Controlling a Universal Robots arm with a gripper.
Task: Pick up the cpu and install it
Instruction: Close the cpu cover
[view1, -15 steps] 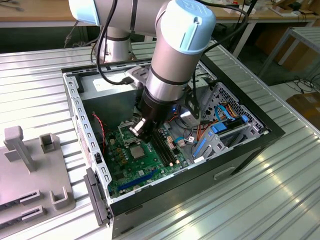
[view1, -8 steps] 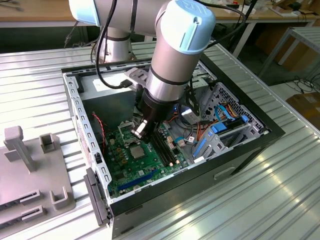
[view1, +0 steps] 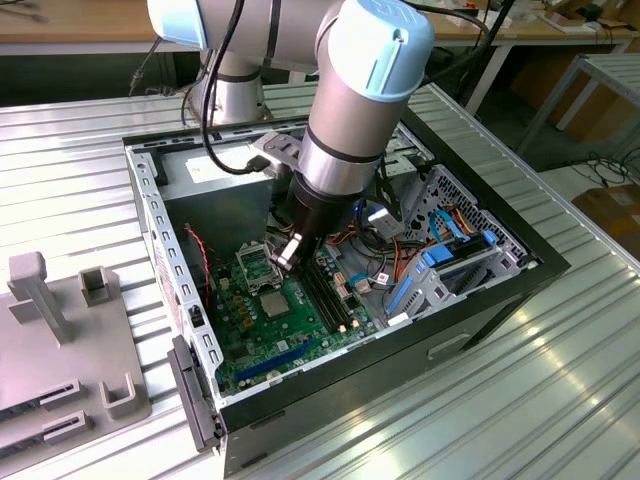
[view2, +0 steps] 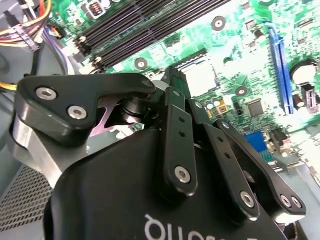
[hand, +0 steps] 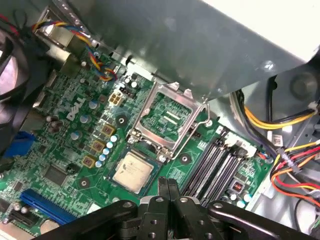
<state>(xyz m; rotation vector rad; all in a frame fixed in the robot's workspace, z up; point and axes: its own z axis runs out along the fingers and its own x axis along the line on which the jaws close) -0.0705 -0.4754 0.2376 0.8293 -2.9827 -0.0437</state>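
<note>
One thin, stiff, light cpu (view1: 274, 303), lying at six o'clock of closed, empty jaws in exterior view; probably fragile underneath, best gripped by opposite edges.

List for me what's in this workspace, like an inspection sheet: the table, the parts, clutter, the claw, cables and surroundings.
Surface: ribbed metal table carrying an open computer case.
Job's things: the cpu lies flat in its socket on the green motherboard; the socket frame stands hinged open beside it.
Clutter: grey plastic fixture on the exterior view's left.
Grippers: the gripper hovers close to the cpu, fingers shut, holding nothing.
Cables: coloured wire bundles inside the case; a black cable along the arm.
Surroundings: wooden benches behind.
</note>
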